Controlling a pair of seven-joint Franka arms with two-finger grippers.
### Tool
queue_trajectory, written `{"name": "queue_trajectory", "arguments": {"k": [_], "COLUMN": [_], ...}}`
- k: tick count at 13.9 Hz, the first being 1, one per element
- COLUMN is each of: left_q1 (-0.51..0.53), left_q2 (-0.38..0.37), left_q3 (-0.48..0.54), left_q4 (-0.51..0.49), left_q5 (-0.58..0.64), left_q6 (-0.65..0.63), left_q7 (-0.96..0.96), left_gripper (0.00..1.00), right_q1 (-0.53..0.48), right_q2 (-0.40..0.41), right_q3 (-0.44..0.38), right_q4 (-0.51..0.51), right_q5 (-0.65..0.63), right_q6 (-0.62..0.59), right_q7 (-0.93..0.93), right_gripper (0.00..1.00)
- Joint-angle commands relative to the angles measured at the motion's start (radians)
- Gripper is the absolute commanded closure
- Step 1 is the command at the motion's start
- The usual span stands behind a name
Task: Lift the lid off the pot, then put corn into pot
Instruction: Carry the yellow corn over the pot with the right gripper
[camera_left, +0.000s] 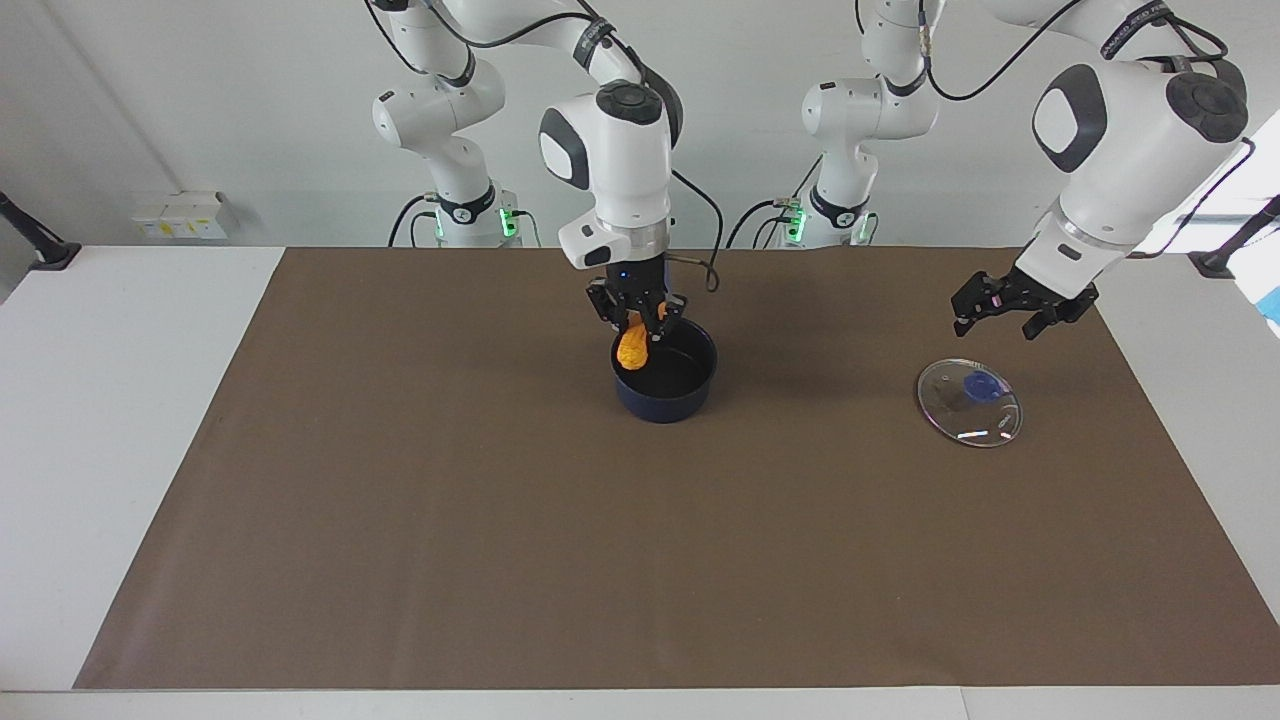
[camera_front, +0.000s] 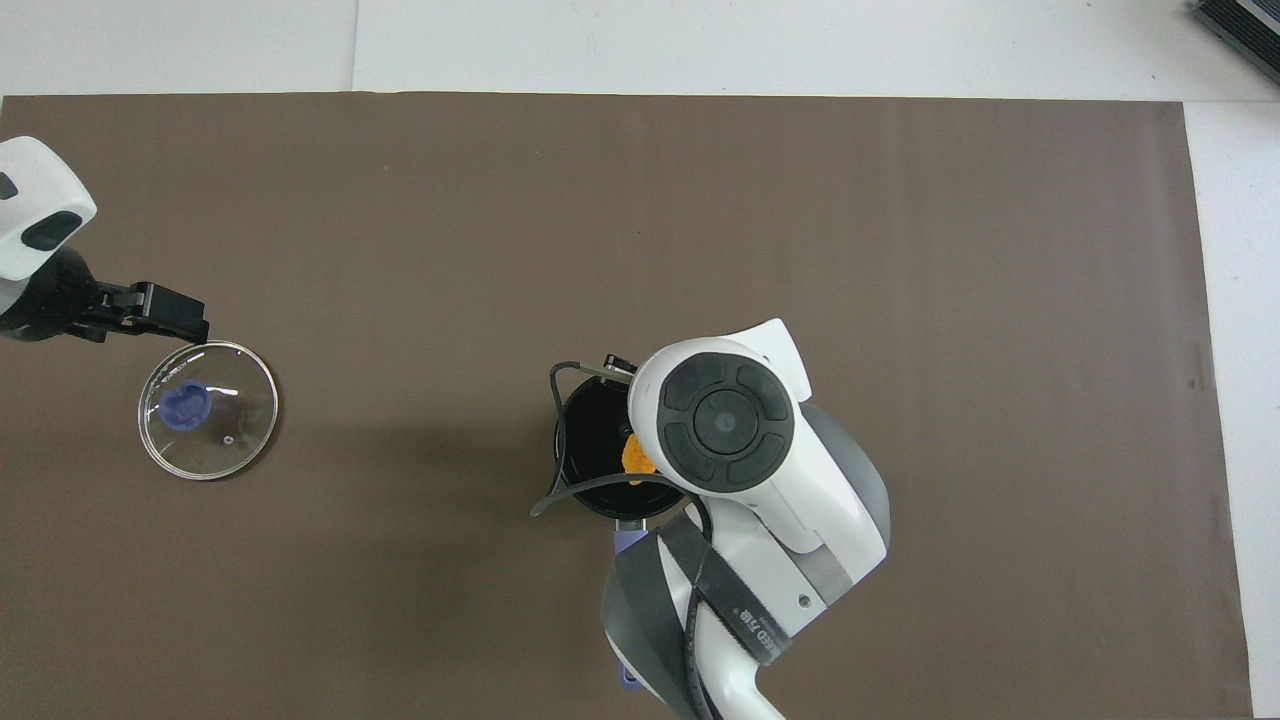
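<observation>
The navy pot (camera_left: 662, 403) stands mid-mat with no lid on it. My right gripper (camera_left: 640, 322) is over the pot's rim, shut on the orange-yellow corn (camera_left: 632, 350), which hangs at the pot's mouth. In the overhead view the right arm covers much of the pot (camera_front: 590, 440), and only a bit of the corn (camera_front: 637, 457) shows. The glass lid (camera_left: 968, 402) with its blue knob lies flat on the mat toward the left arm's end of the table, and it also shows in the overhead view (camera_front: 208, 410). My left gripper (camera_left: 1003, 314) is open and empty, above the mat just beside the lid.
A brown mat (camera_left: 400, 520) covers the table. The pot's blue handle (camera_front: 628, 542) points toward the robots, mostly under the right arm. A black cable (camera_front: 553, 480) loops over the pot's rim.
</observation>
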Motion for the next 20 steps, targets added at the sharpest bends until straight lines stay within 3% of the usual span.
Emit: {"name": "queue_trajectory", "arguments": {"k": [1, 8, 15, 17, 19, 20], "left_q1": [-0.012, -0.012, -0.012, -0.012, -0.012, -0.012], "left_q2": [-0.042, -0.051, -0.094, -0.102, -0.108, -0.108], "left_q3": [0.009, 0.009, 0.009, 0.009, 0.009, 0.009], "left_q4": [-0.001, 0.11, 0.076, 0.061, 0.056, 0.056], "left_q5": [0.011, 0.025, 0.021, 0.023, 0.023, 0.023], "left_q6": [-0.042, -0.202, -0.21, -0.21, -0.208, -0.208], "left_q7": [-0.003, -0.001, 0.022, 0.036, 0.036, 0.036], "left_gripper": [0.0, 0.0, 0.0, 0.0, 0.0, 0.0], "right_q1": [0.027, 0.05, 0.05, 0.05, 0.049, 0.049], "right_q2": [0.021, 0.091, 0.117, 0.117, 0.12, 0.121], "right_q3": [0.0, -0.002, -0.002, 0.0, 0.0, 0.0], "right_q4": [-0.03, -0.102, -0.111, -0.113, -0.111, -0.108], "right_q5": [-0.023, -0.023, -0.023, -0.023, -0.023, -0.023], "right_q6": [0.029, 0.16, 0.195, 0.195, 0.203, 0.207], "right_q7": [0.026, 0.026, 0.026, 0.017, 0.017, 0.015], "right_gripper": [1.0, 1.0, 1.0, 0.74, 0.0, 0.0]}}
